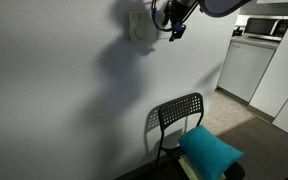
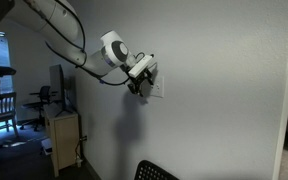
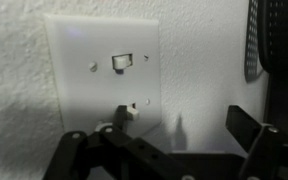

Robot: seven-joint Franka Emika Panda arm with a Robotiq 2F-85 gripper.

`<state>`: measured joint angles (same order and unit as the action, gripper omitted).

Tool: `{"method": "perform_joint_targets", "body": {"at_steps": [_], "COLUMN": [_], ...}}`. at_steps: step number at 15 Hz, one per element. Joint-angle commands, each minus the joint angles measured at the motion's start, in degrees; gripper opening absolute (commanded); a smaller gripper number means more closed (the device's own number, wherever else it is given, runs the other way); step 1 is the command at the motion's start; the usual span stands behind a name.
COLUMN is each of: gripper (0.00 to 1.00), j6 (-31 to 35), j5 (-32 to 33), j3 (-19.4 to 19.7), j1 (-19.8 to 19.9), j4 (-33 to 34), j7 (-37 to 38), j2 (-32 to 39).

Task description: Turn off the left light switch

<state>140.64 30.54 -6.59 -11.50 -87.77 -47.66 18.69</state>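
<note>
The white wall plate (image 3: 102,70) fills the wrist view, turned on its side, so its two toggles sit one above the other. The upper toggle (image 3: 121,62) stands free. The lower toggle (image 3: 127,112) has one finger of my gripper (image 3: 182,125) right against it; the other finger is far off to the right. From this view I cannot tell which one is the left light switch. The gripper is open and empty, close to the wall at the plate in both exterior views (image 1: 174,28) (image 2: 142,82). The plate (image 1: 139,25) (image 2: 157,90) is partly hidden by the gripper.
A black chair (image 1: 179,115) with a teal cushion (image 1: 210,150) stands below the plate against the wall. White kitchen units (image 1: 246,65) and a microwave (image 1: 269,28) are off to one side. A wooden cabinet (image 2: 64,135) stands along the wall.
</note>
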Motion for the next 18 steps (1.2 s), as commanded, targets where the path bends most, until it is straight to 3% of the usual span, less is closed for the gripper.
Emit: {"method": "perform_joint_targets", "body": {"at_steps": [1, 8, 18], "gripper": [1.0, 1.0, 1.0], "j6": [-0.4, -1.4, -4.9], "j5": [-2.1, -3.4, -6.2], "j3": [0.4, 0.3, -0.8], "j1": [1.5, 1.1, 0.7], "j4": [0.7, 0.4, -6.3], "j7": [-0.5, 0.2, 3.7], "j2": [3.5, 2.0, -4.9]}}
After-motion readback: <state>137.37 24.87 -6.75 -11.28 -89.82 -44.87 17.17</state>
